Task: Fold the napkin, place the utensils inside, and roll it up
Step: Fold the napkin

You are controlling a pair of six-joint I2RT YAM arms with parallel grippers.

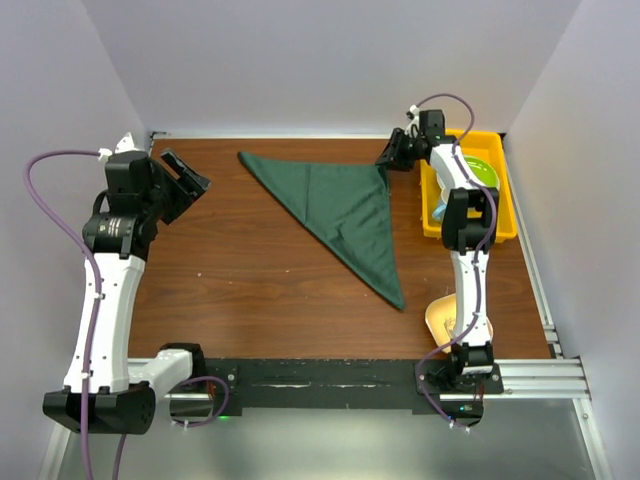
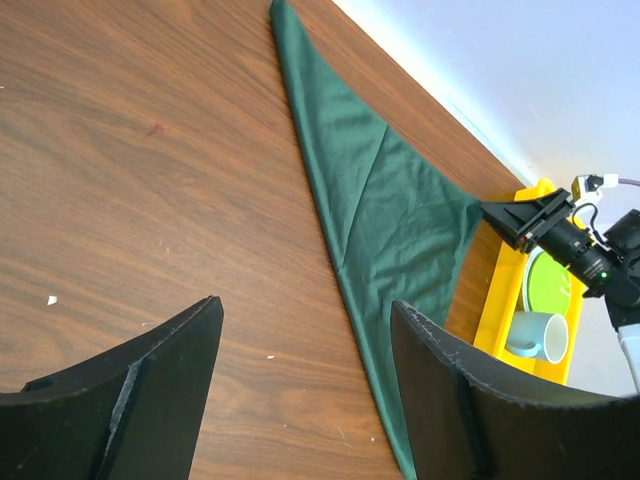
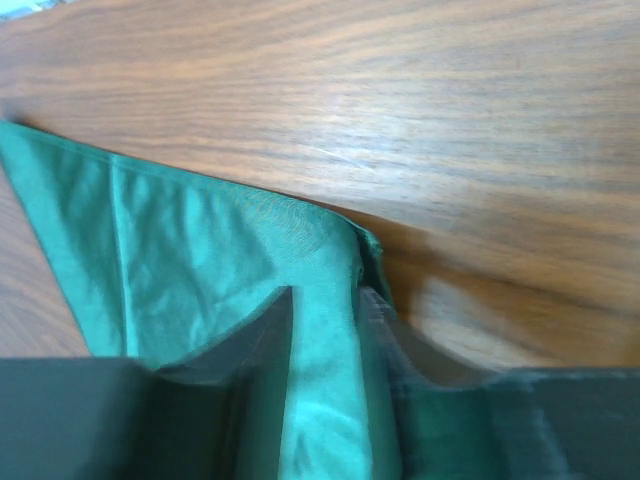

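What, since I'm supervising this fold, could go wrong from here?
The right gripper is letting go of the far-right corner of the napkin, so the cloth may slip free or the fold may open when pulled. The left gripper hangs open off the cloth, so nothing pins it and it may drag. The right gripper is also beside the yellow tray and could bump it.

Bench: we see a dark wood-grain top (image 1: pixel 250 290) carrying a few small white specks.
Tray: we find a yellow tray (image 1: pixel 500 232) in the far right corner, its long side along the right edge.
Plate: we make out a lime green plate (image 1: pixel 484 170) inside the tray, at its far end.
Mug: we see a pale blue mug (image 2: pixel 535 335) in the tray, just beside the plate.
Dish: we note a pale tan round dish (image 1: pixel 440 316) towards the near right corner, partly hidden.
Strip: we see a black strip (image 1: pixel 320 382) running along the near edge.
Walls: we see plain white panels (image 1: pixel 320 60) at the far, left and right edges.
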